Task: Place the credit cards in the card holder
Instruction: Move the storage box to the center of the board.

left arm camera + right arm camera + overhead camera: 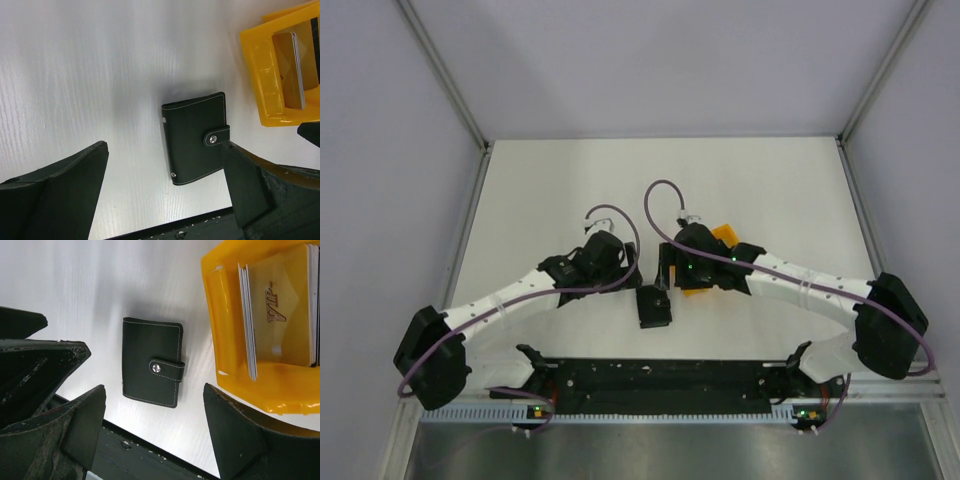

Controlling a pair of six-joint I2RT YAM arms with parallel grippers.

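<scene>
The left tool (165,145) gapes wide and empty above the card holder (195,137), which lies snapped shut on the worktop (75,75). The right tool (154,389), also spread and holding nothing, hangs over that holder. Right of the holder, the credit cards (280,315) stand on edge in a yellow bin (220,300).

A robotics lab test cell: a white tabletop (760,190) boxed in by plain pale panels (660,60) on aluminium rails (441,68), with two cabled robot arms (500,301) bolted at its near edge.
</scene>
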